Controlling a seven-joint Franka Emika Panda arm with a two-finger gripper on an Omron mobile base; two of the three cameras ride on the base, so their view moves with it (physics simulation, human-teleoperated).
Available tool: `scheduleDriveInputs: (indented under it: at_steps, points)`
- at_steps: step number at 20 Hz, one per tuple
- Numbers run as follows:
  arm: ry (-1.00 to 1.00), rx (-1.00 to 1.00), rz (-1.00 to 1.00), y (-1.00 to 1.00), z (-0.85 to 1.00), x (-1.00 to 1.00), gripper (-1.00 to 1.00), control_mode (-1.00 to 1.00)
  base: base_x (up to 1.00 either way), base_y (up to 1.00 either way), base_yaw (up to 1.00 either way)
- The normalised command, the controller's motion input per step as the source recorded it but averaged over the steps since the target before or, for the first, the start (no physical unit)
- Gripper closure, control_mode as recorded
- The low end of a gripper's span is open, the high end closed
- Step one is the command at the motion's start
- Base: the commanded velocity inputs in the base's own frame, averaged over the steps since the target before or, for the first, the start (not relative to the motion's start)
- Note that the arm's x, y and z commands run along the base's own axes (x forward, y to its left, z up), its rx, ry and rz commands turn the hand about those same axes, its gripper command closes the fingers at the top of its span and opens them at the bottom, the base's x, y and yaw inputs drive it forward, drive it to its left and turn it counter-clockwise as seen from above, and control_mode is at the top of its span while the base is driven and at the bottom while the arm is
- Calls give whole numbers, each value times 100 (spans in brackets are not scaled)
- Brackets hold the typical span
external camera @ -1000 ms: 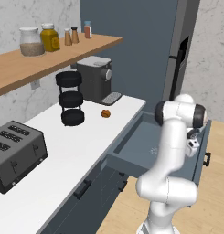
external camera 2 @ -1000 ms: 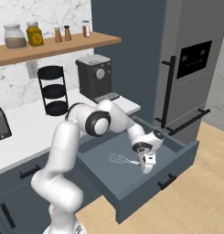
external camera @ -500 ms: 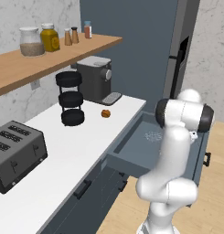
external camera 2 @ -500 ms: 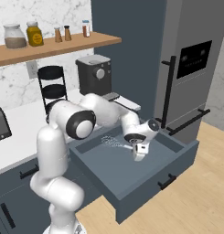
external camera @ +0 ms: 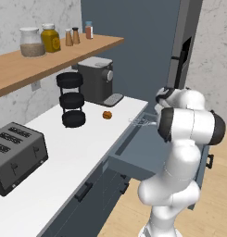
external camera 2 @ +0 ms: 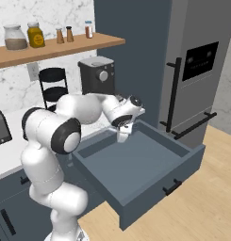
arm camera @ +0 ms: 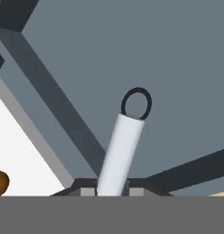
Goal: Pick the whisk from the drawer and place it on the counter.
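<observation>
Silver wires of the whisk (external camera: 141, 121) are showing in the middle of the left base view, hanging just above the gap between the open drawer (external camera 2: 150, 162) and the white desk (external camera: 64, 152). In the hand view the pale handle is rising from the bottom centre, with its dark hanging ring at the tip, and the tool (arm camera: 112, 191) is clamping it between both fingers. In the right base view the tool is sitting at the centre of the frame, over the drawer's back left corner. The pick seems done: the whisk is out of the drawer and in the air. What is remaining, as I judge it, is carrying it over the desk edge, setting it down and letting go. The desk is plain white, holding a small orange-brown fruit (external camera: 106, 115), a black tiered stand (external camera: 71, 99), a coffee machine (external camera: 97, 80) and a toaster (external camera: 15, 155) at lower left. A wooden shelf (external camera: 50, 58) with jars is running along the marbled wall at upper left.
</observation>
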Motion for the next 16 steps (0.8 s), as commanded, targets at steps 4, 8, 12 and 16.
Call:
scheduleDriveInputs:
  at_steps: [4,8,12,16]
  points:
    - [10,-5,6,100,26,17,100,-100,0,0,0]
    - [13,-11,12,100,0,11,100,-100,0,0,0]
    - [15,-19,11,100,0,21,100,-100,0,0,0]
    - [4,-18,8,100,-14,25,100,-100,0,0,0]
